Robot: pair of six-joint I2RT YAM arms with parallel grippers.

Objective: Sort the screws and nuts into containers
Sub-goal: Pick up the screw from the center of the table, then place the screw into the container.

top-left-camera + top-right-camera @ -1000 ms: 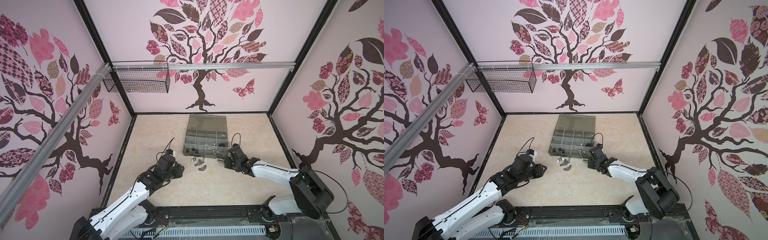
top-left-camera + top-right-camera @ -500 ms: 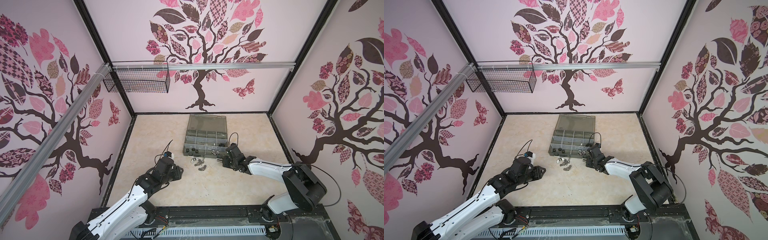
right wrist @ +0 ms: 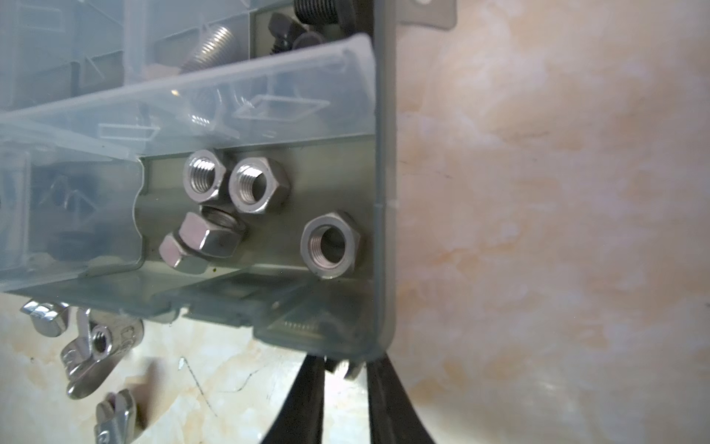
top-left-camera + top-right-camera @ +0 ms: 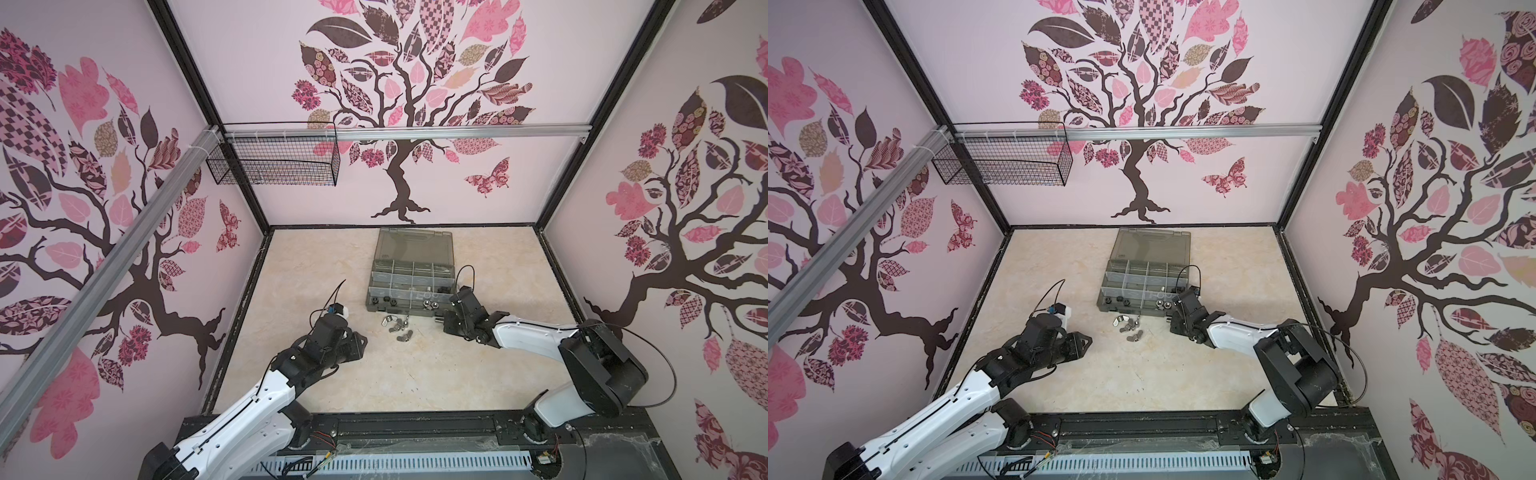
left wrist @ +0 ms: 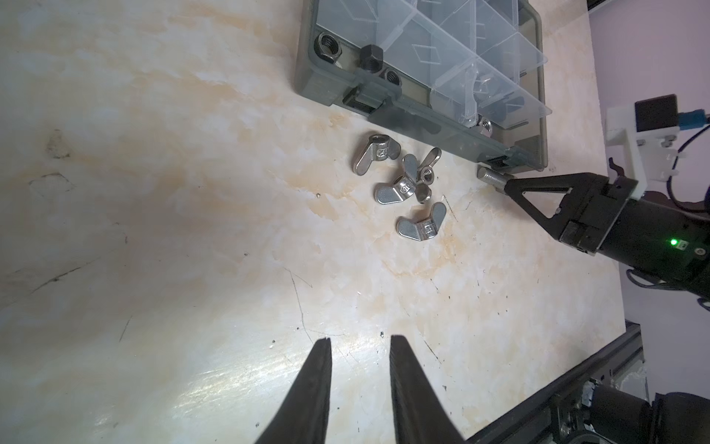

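find beige marbled tabletop (image 4: 415, 374) marked with fine dark scratches and specks, enclosed by pink walls (image 4: 498, 187) bearing tree decals. note black wire basket (image 4: 274, 166) hung off aluminium rail (image 4: 457, 134) at rear left corner. locate smoky organizer case (image 4: 413, 245) toward rear centre of tabletop, lid open; see several silver hex nuts (image 3: 257, 184) in its robot-side right corner compartment. log cluster of wing nuts (image 5: 403, 188) loose on tabletop just beside case's robot-side edge. record right gripper (image 3: 345, 359) clamped on silver screw (image 5: 491, 176) at that same case corner. record left gripper (image 5: 360, 339) parted, empty, raised over tabletop, left of wing nuts.
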